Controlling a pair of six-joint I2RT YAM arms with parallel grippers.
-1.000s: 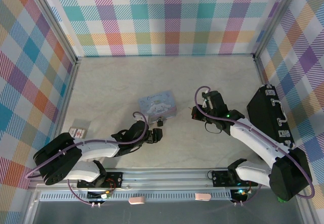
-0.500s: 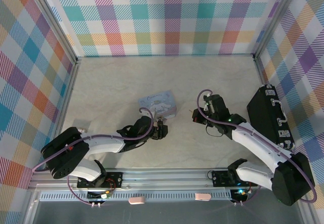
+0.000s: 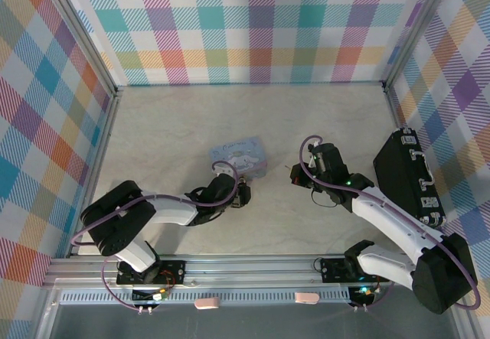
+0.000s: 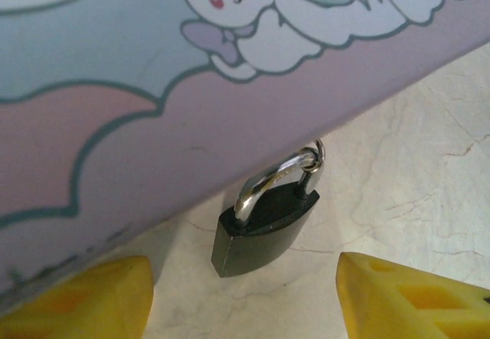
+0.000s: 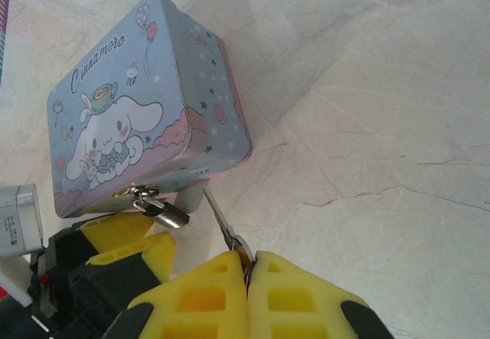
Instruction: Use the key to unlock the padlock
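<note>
The padlock (image 4: 264, 232) is small, with a dark body and a silver shackle (image 4: 268, 182). It hangs from the hasp of the pastel cartoon tin (image 4: 153, 109) and rests on the table. My left gripper (image 4: 245, 301) is open, one yellow finger (image 4: 84, 301) on each side of the padlock's body and neither touching it. My right gripper (image 5: 249, 266) is shut on the key (image 5: 218, 216), whose thin blade points up towards the tin (image 5: 145, 109) and the padlock (image 5: 170, 214). From above, the left gripper (image 3: 243, 193) sits at the tin's (image 3: 239, 156) near edge, and the right gripper (image 3: 297, 177) is a short way to its right.
A black case (image 3: 409, 178) lies along the right wall beside the right arm. Checked walls enclose the pale marbled table (image 3: 230, 109), which has free room behind the tin and between the two grippers.
My left gripper has moved forward to the tin's near edge, bringing its fingers to either side of the padlock, and the fingers have narrowed somewhat. The right gripper has barely shifted and still holds the key.
</note>
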